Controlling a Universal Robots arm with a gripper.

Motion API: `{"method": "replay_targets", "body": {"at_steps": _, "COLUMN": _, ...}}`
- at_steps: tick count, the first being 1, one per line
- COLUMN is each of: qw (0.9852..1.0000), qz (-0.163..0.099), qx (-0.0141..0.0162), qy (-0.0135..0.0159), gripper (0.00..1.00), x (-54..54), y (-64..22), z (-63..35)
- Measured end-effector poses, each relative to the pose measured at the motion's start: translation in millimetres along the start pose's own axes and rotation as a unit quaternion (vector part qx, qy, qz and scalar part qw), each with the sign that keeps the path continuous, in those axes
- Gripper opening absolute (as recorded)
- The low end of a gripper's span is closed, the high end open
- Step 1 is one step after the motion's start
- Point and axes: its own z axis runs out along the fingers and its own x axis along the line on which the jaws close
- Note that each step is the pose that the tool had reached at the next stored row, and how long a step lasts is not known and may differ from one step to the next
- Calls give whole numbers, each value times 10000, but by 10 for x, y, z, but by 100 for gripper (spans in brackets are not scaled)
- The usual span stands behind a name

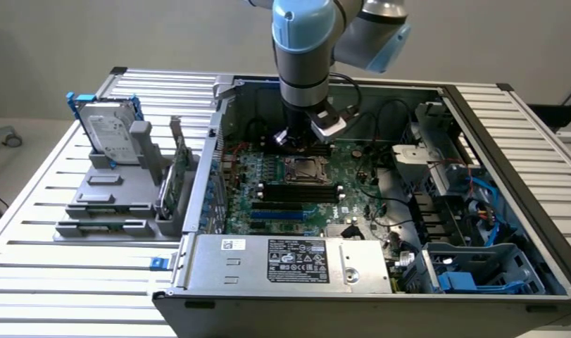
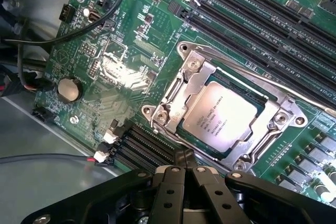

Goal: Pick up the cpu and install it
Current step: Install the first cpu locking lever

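Evidently the cpu (image 2: 220, 117), a light, rigid, fragile chip best taken by its edges, is lying in the socket (image 2: 231, 111) while the gripper (image 2: 184, 159) is hovering beside it, jaws closed and holding nothing.

Exterior high, wrist close; socket (image 1: 303, 170) shared.

The arm (image 1: 304, 49) hangs straight down from twelve o'clock in the exterior view, wrist vertical, its gripper (image 1: 306, 138) pointed downward with the black fingers (image 2: 185, 159) pressed together, nothing between them, at the wrist view's six o'clock.
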Motion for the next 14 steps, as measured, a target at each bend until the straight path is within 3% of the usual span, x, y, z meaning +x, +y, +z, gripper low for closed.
{"method": "replay_targets", "body": {"at_steps": 14, "qw": 10000, "qz": 0, "qx": 0, "qy": 0, "gripper": 11, "x": 55, "y": 33, "z": 9}}
